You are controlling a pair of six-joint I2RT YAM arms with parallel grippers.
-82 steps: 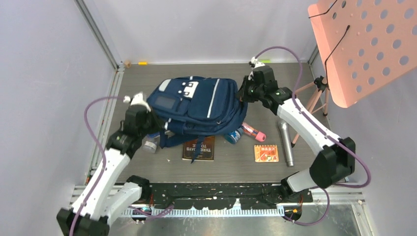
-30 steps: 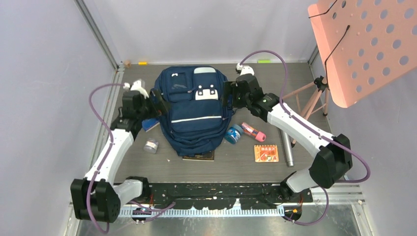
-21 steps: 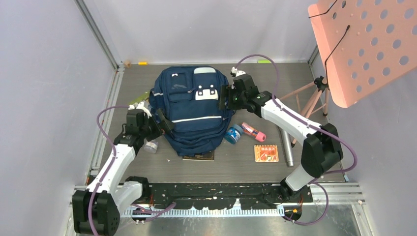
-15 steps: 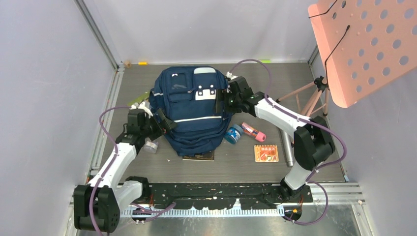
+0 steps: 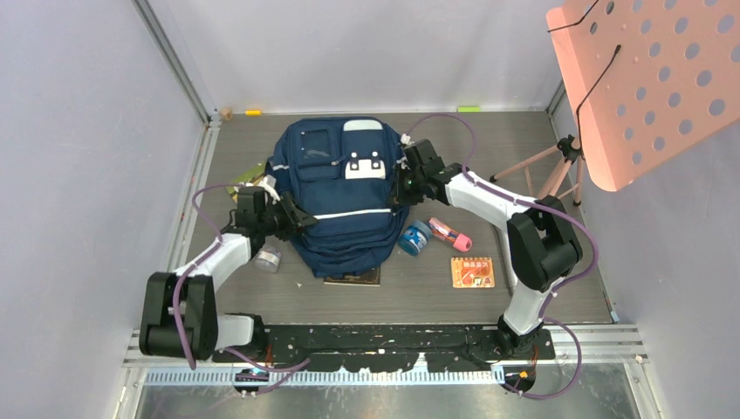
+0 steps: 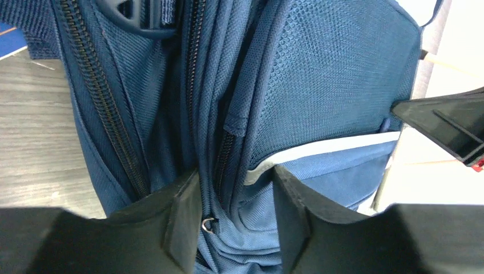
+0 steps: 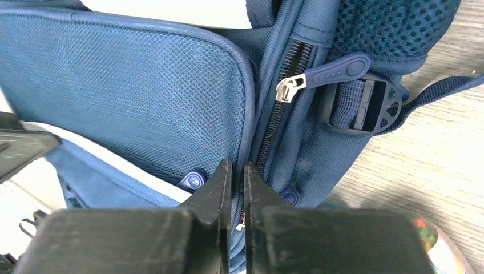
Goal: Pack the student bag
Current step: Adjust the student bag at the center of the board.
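Observation:
The student bag (image 5: 340, 196), navy with a white stripe and white patches, lies flat in the middle of the table, front pocket up. My left gripper (image 5: 292, 218) is pressed into its left side. In the left wrist view a bunched fold of bag fabric (image 6: 251, 194) with a zipper seam fills the gap of that gripper (image 6: 237, 214), touching both fingers. My right gripper (image 5: 397, 188) is at the bag's right side. In the right wrist view that gripper (image 7: 238, 194) is pinched nearly together on the seam beside a zipper (image 7: 285, 103).
A brown book (image 5: 353, 276) pokes out under the bag's near end. A blue tin (image 5: 415, 237), a pink tube (image 5: 449, 233), an orange notebook (image 5: 472, 271) and a microphone (image 5: 509, 262) lie to the right, a small jar (image 5: 268, 258) to the left. A tripod with a pink perforated board (image 5: 646, 78) stands far right.
Both arms dropped low and moved in against the bag's sides. Both grippers closed from wide open, the right almost fully, the left onto a thick fold. The bag has not shifted in the last second.

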